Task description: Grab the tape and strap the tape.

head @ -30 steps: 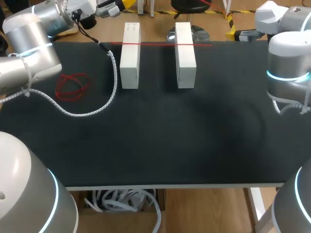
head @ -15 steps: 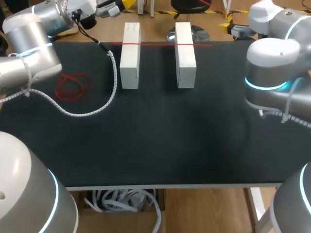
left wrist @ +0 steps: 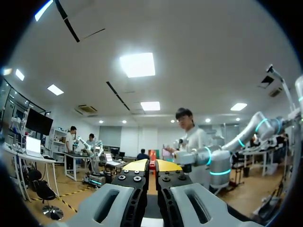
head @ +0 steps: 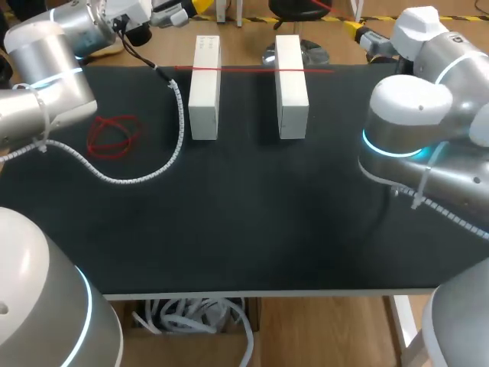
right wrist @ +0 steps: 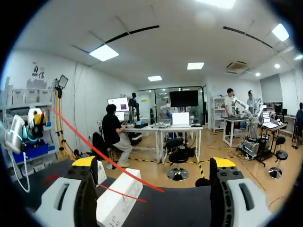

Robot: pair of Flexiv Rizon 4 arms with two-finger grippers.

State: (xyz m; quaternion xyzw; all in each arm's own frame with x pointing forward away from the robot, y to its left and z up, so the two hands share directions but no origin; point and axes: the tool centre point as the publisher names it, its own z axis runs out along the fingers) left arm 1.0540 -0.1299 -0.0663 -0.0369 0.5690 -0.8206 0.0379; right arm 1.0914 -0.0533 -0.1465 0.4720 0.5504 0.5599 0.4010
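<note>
Two white blocks [head: 204,88] [head: 290,86] lie side by side at the table's far edge. A thin red tape [head: 252,69] runs straight across their far ends. My left gripper [head: 187,11] is beyond the far edge, behind the left block. In the left wrist view it [left wrist: 152,165] is shut, with a sliver of red tape between its yellow tips. My right gripper [head: 359,32] is off the far right corner and stands open [right wrist: 153,161]. Ahead of it a white block [right wrist: 120,196] lies low, and the red tape [right wrist: 94,149] slants up past its finger.
A loose coil of red tape [head: 114,134] lies on the black mat [head: 252,222] at the left. A white spiral-wrapped cable [head: 145,176] loops over the mat from my left arm. My right arm's large elbow [head: 409,130] hangs over the mat's right side.
My right arm has swung leftward, its elbow coming in over the table's right side. The left arm, the blocks and the tape have not moved.
</note>
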